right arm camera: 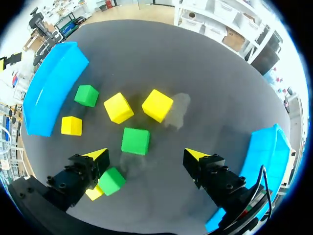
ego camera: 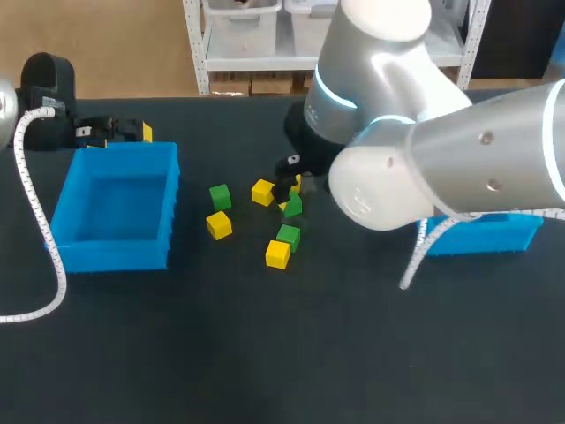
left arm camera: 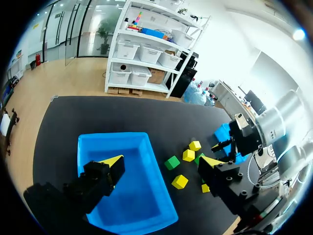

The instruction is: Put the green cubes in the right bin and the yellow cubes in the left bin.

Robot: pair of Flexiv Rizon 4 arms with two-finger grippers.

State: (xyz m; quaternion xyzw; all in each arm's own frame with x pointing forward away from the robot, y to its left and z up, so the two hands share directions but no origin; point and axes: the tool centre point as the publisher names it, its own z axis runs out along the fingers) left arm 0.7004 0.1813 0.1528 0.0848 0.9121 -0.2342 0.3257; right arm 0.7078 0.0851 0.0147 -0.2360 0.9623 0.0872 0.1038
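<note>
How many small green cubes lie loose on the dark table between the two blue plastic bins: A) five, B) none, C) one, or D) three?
D: the right wrist view shows three on the dark table: a bin-side green cube near the left blue plastic bin, a middle green cube ahead of the open right pincer, and a near green cube beside one of its fingers.

A dark, matte tabletop (ego camera: 265, 353) is taking up most of the head view. Beyond its far edge a light wooden floor (ego camera: 106, 44) is showing, and a white shelving unit (ego camera: 256, 61) is standing there, carrying pale storage boxes (ego camera: 243, 22). In the left wrist view, glass panels (left arm camera: 68, 29) are letting in daylight, and a white wall (left arm camera: 239, 44) is rising beside the shelving.
</note>
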